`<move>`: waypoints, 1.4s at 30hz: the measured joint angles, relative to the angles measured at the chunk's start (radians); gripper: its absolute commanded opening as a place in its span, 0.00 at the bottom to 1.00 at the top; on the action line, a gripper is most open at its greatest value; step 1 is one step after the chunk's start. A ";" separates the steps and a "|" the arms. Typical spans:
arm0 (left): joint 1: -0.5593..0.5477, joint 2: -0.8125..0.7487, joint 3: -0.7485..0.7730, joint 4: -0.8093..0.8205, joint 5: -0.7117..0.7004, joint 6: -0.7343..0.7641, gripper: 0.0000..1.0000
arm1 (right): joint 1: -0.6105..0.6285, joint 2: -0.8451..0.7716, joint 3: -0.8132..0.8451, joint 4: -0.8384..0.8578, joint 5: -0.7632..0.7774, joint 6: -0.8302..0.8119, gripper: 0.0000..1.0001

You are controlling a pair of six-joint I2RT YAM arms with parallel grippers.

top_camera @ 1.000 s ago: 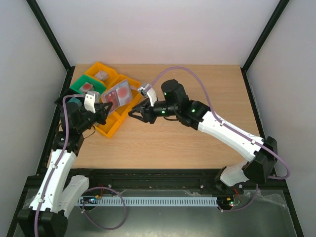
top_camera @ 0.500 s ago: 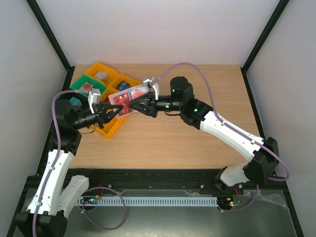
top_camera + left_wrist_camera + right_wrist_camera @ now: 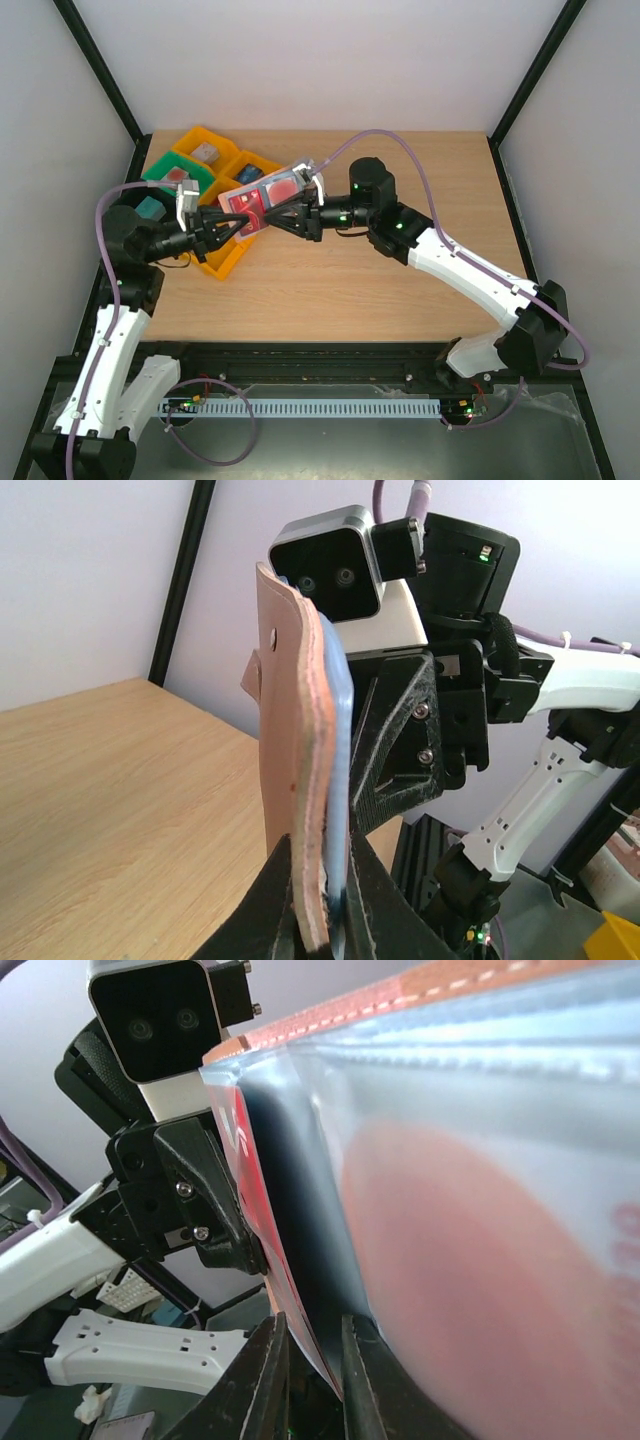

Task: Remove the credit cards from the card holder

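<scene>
- The left claw [image 3: 322,905] is clamped on the bottom edge of the card holder [image 3: 290,780], which stands upright in the air.
- The clear plastic sleeves show as a blue edge along the holder's open side.
- The right claw [image 3: 315,1360] has a finger on either side of the cards' edge; I cannot tell whether they pinch it.
- Both claws meet above the left part of the table [image 3: 400,290], just beside the yellow tray [image 3: 222,262], with bare wood to the right and front.

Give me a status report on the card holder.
Left gripper shut on card holder, held aloft. Right gripper straddles edge of credit cards, grip unclear. Yellow trays close by.
</scene>
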 measured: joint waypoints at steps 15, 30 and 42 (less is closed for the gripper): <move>-0.019 0.000 -0.027 0.058 0.006 -0.032 0.07 | -0.008 0.021 0.000 0.069 -0.106 0.047 0.02; -0.026 -0.005 -0.056 0.096 0.008 -0.046 0.02 | -0.020 0.001 0.000 -0.013 -0.095 -0.041 0.12; -0.026 -0.005 -0.067 0.130 0.032 -0.046 0.02 | -0.025 -0.021 0.000 -0.033 -0.046 -0.050 0.08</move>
